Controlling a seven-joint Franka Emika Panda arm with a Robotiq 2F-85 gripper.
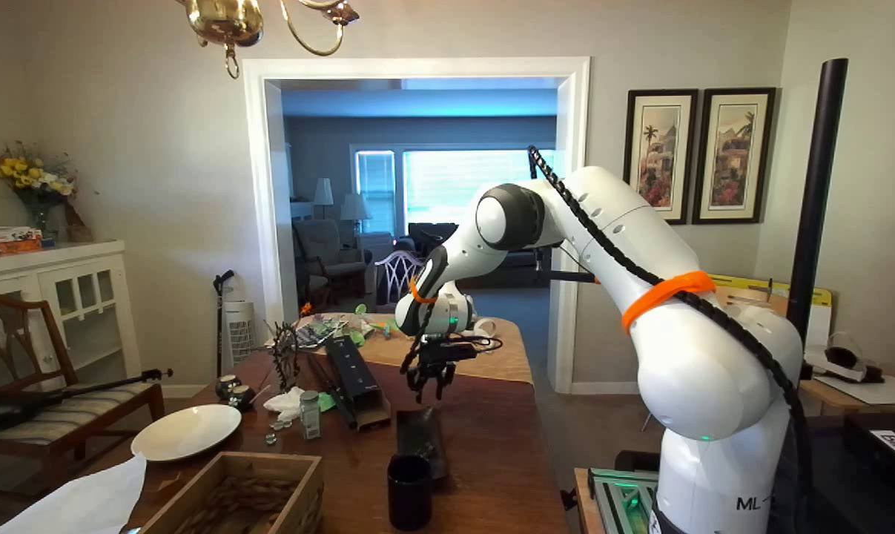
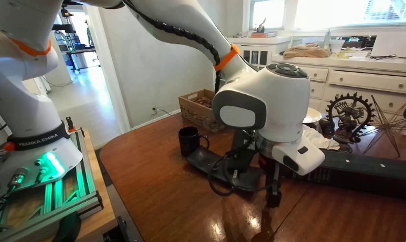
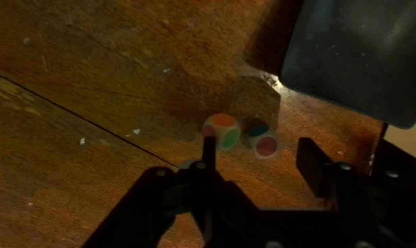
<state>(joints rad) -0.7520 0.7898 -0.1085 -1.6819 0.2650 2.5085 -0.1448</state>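
In the wrist view the end effector (image 3: 257,146) stands open, its fingers (image 3: 312,165) apart over the wooden surface (image 3: 73,82). A pale die (image 3: 223,129) with orange, green and reddish dots lies partly behind one fingertip; a second die (image 3: 264,140), showing blue and red dots, lies just beside it. The picture is dim, so I cannot say whether the finger touches the first die. A dark tray (image 3: 352,62) lies near the pair.

In an exterior view the end effector hangs low past the tray, with a long black box (image 1: 354,378) near it and a black mug (image 1: 410,493) at the tray's opposite end.

In an exterior view the end effector points down beside the tray's end, close above the surface; a dark metal statue (image 2: 349,116) stands beyond the box.
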